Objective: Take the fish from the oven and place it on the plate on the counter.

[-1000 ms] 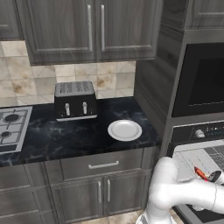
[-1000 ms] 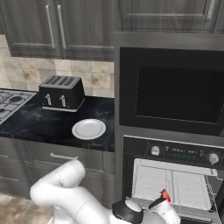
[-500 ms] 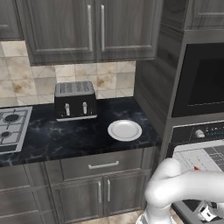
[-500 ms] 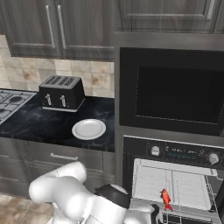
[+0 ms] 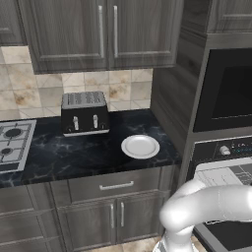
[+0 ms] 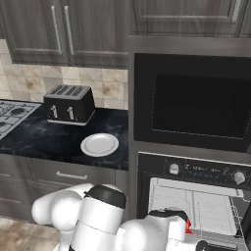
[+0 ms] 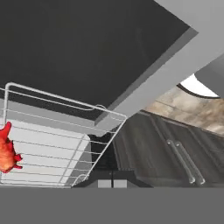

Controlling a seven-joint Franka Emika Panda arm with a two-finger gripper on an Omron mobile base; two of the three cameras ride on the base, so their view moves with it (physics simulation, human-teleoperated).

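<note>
Right base view shows the fish [image 6: 188, 226] as a small red piece at the near left part of the pale rack tray [image 6: 196, 206] of the oven [image 6: 193, 196], partly hidden behind the white arm that reaches low in front of the oven. The end effector [image 7: 112, 182] is closed, its two dark fingertips [image 7: 104, 183] meet with no gap and nothing is between them. In the hand view the fish [image 7: 6, 151] lies on the wire rack, at the left edge, apart from the fingertips. On the black counter [image 5: 88, 152] the white plate [image 5: 140, 146] stands bare, to the right of the toaster [image 5: 84, 113] and just left of the oven column. A gas hob [image 5: 12, 145] is at the far left.
</note>
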